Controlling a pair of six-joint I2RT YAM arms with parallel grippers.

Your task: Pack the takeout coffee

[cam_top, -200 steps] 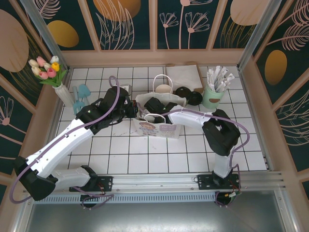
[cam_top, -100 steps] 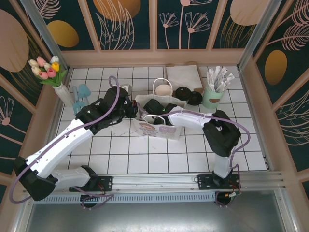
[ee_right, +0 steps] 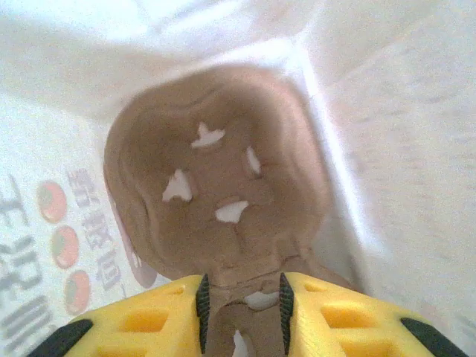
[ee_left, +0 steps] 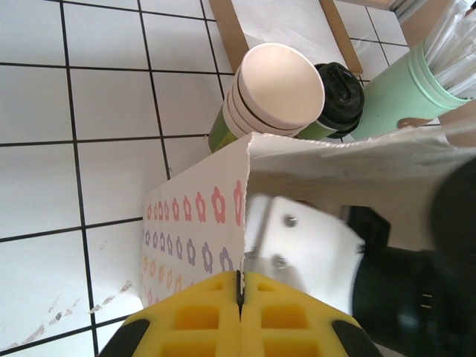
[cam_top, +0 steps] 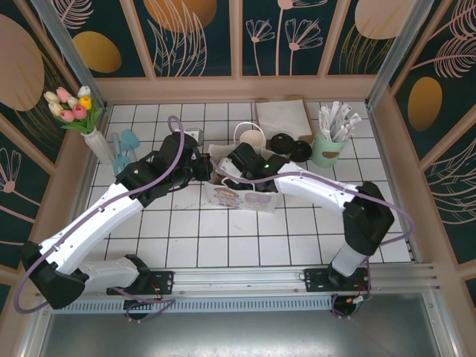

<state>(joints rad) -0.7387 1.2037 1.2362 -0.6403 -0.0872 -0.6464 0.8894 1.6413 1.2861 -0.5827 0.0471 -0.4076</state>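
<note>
- Dark green paper, a round black plastic lid: the takeout coffee (ee_left: 338, 88) stands upright on the white tiled table (ee_left: 74, 97). It is outside the bag, just behind its far rim.
- In the top view the takeout coffee (cam_top: 282, 143) is between the stack of cups (cam_top: 249, 136) and the pale mint cup (cam_top: 327, 149) that holds white sticks.
- In the left wrist view the stack of cups (ee_left: 275, 85), green outside and cream inside, is just beside the coffee. Whether the 2 touch cannot be told. The pale mint cup (ee_left: 394, 97) is on the other side of the coffee.
- The white paper bag (cam_top: 242, 195) with a small flower print stands open near the middle of the table, with both arms at it.
- The left gripper (ee_left: 239, 281) has its 2 yellow fingers pressed together, and they pinch the upper corner edge of the white paper bag (ee_left: 193, 230).
- From above, the left gripper (cam_top: 209, 172) is at the bag's left end.
- The right arm (cam_top: 312, 190) reaches down into the open bag from the right side.
- The right gripper (ee_right: 242, 297) is inside the bag, above a brown pulp carrier (ee_right: 216, 193) that lies at the bottom.
- Its 2 yellow fingers stand a little apart, and brown pulp shows in the gap. Whether they press on it cannot be told.
</note>
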